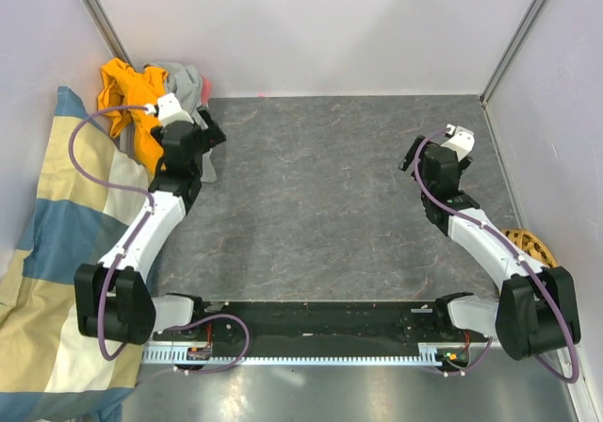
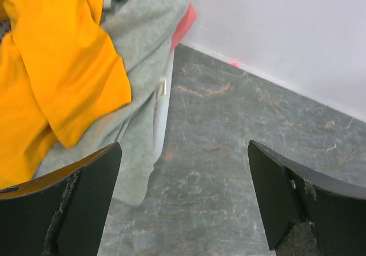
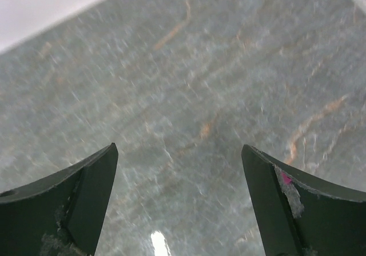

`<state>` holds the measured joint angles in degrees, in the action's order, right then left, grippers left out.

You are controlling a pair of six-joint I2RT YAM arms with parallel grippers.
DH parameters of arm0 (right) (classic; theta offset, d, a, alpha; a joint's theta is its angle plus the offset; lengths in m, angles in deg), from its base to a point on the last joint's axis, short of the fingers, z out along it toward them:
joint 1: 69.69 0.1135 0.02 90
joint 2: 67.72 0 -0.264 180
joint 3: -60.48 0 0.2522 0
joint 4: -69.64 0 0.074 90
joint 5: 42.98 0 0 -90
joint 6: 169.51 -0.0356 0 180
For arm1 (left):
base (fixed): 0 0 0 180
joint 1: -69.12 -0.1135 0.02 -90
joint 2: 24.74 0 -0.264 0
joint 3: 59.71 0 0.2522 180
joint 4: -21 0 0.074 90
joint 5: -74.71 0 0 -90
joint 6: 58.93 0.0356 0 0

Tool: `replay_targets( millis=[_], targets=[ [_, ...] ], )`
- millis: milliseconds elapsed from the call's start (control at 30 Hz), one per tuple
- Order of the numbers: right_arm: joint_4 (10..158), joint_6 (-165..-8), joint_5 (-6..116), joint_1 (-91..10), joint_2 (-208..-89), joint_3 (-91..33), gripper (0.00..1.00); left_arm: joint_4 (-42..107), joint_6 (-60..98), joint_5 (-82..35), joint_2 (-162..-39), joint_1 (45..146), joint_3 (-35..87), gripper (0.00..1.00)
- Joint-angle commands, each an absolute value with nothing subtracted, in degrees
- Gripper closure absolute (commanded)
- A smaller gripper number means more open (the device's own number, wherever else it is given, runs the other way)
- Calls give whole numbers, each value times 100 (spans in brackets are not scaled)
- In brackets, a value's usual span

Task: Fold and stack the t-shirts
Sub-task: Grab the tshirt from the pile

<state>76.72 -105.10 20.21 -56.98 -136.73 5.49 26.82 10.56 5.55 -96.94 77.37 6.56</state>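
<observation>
The orange t-shirt (image 1: 127,97) and the grey t-shirt (image 1: 184,83) lie crumpled together in the far left corner of the table. In the left wrist view the orange t-shirt (image 2: 51,73) drapes over the grey t-shirt (image 2: 140,50). My left gripper (image 1: 209,130) is open and empty, right beside the pile, its left finger at the grey hem. It shows with jaws wide apart over bare table in the left wrist view (image 2: 183,153). My right gripper (image 1: 415,154) is open and empty over bare table at the right, as its wrist view (image 3: 180,153) shows.
A large cream-and-blue cloth (image 1: 57,252) lies along the left edge. A tan woven disc (image 1: 528,245) sits at the right wall behind the right arm. White walls (image 1: 330,26) close the back and sides. Something red-pink (image 2: 184,22) and a white edge show behind the grey shirt.
</observation>
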Motion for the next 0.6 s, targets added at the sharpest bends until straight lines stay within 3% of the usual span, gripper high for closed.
replay_targets(
  millis=[0, 100, 567],
  targets=[
    [8471, -10693, 2179, -5642, -13978, 234, 2, 3713, 936, 300, -10076, 7440, 1581, 0],
    [8524, -10702, 2372, -5598, -14023, 234, 2, 3810, 945, -281, -10234, 7053, 1891, 0],
    [8736, -10755, 2584, -5440, -13715, 488, 2, 4557, 2228, 738, -11886, 6920, 4008, 6]
  ],
)
